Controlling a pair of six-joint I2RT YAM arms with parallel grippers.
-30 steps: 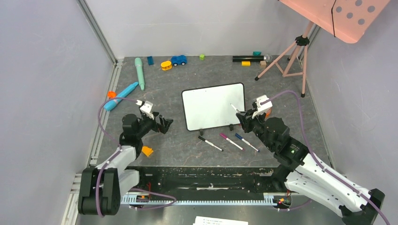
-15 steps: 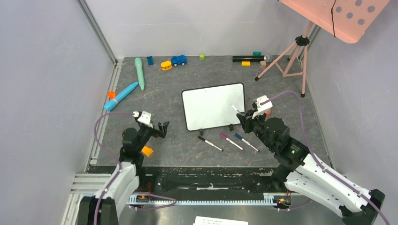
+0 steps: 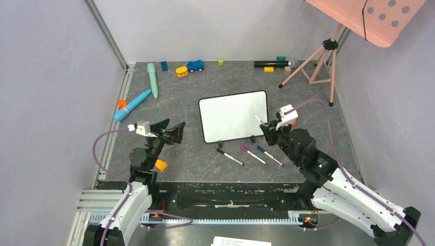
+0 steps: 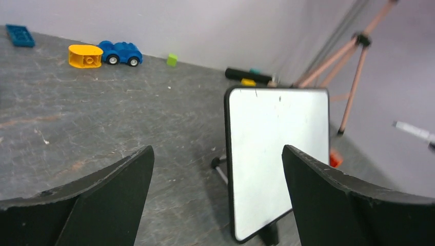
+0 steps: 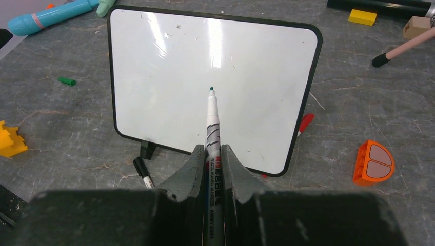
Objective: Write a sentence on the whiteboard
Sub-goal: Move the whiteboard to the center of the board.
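The whiteboard point(image 3: 233, 116) stands propped on small black feet at the table's middle, and its white face is blank; no sentence shows on it. My right gripper point(image 3: 265, 128) is shut on a white marker point(image 3: 258, 119). In the right wrist view the marker point(image 5: 212, 123) sticks out of the gripper point(image 5: 212, 148), its teal tip over the board's point(image 5: 154, 77) middle; I cannot tell if it touches. My left gripper point(image 3: 174, 132) is open and empty, left of the board. In the left wrist view the gripper point(image 4: 216, 151) faces the board's point(image 4: 279, 154) left edge.
Three markers point(image 3: 253, 155) lie in front of the board. An orange brick point(image 3: 161, 165) lies near my left arm. A blue car point(image 3: 195, 65), yellow brick point(image 3: 181, 71) and teal toys point(image 3: 152, 79) lie at the back. A tripod point(image 3: 313, 61) holds a pink dotted panel point(image 3: 379, 15) at the right.
My left arm has unfolded and turned, so its open gripper now points right at the board's left edge. The right arm, marker and board have not moved.
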